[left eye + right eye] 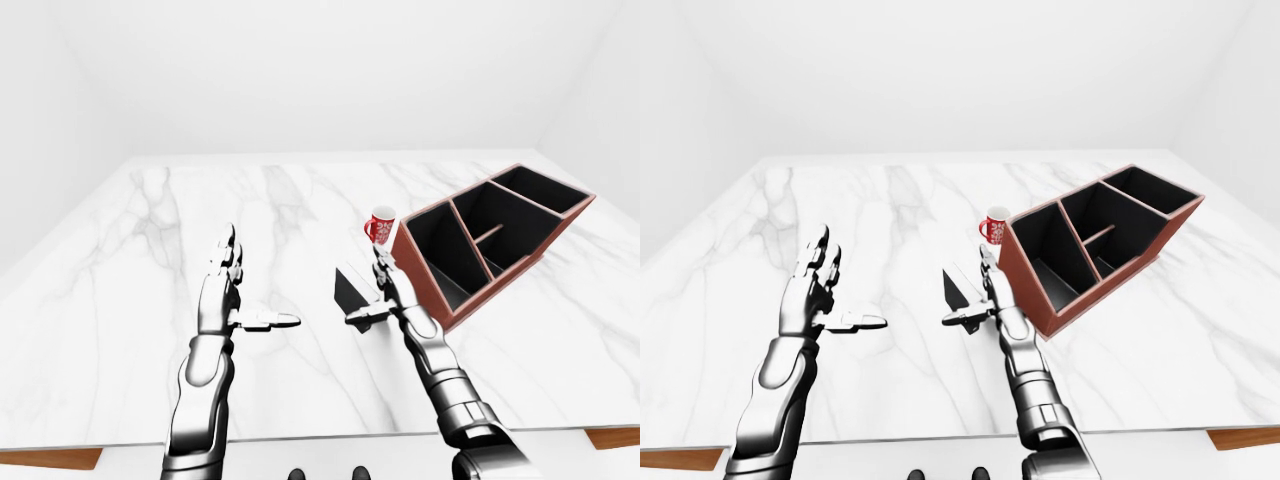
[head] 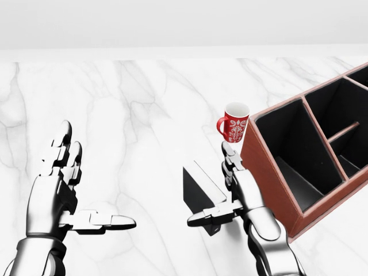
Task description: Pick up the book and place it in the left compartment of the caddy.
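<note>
The book (image 2: 196, 191) stands on its edge on the marble table, dark cover facing left, pale page edge on top. My right hand (image 2: 214, 187) is open right beside it: the fingers (image 2: 231, 164) point up along its right side and the thumb crosses its near lower corner. I cannot tell if it touches. The red-brown caddy (image 2: 270, 172) with black compartments stands at the right, and its left compartment (image 2: 287, 152) is nearest that hand. My left hand (image 2: 86, 184) hovers open at the lower left, far from the book.
A red patterned mug (image 2: 234, 125) stands just above the right hand, against the caddy's left corner. The white marble table (image 1: 120, 300) runs wide to the left; its near edge shows at the bottom of the eye views.
</note>
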Controlling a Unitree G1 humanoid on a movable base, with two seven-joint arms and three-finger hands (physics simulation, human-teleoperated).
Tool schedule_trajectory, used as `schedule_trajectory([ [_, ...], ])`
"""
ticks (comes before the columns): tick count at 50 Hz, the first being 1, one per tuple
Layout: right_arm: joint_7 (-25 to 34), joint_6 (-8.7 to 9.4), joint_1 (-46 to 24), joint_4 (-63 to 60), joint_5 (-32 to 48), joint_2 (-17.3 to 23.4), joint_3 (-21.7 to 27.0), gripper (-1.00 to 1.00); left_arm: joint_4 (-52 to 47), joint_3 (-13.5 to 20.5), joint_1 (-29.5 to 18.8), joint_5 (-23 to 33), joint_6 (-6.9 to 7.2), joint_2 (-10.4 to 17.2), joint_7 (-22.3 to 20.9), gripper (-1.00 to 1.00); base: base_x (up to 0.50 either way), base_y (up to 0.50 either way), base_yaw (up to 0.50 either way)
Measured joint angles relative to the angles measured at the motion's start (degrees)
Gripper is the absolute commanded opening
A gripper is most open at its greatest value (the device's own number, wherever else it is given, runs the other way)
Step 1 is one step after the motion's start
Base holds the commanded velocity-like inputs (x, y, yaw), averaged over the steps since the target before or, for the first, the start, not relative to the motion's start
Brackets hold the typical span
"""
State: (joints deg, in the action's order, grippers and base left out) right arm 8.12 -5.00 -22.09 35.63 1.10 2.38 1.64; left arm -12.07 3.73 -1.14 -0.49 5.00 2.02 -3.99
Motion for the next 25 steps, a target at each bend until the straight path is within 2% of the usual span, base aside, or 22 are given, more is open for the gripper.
schedule_trajectory([
  [25,-1.30,0.00,-4.71,15.22,0.92,0.66,0.62,1.00,-0.13,-0.32,0.91,0.11,0.00,-0.29,0.17,1.00,0.00,0.00,0.00],
])
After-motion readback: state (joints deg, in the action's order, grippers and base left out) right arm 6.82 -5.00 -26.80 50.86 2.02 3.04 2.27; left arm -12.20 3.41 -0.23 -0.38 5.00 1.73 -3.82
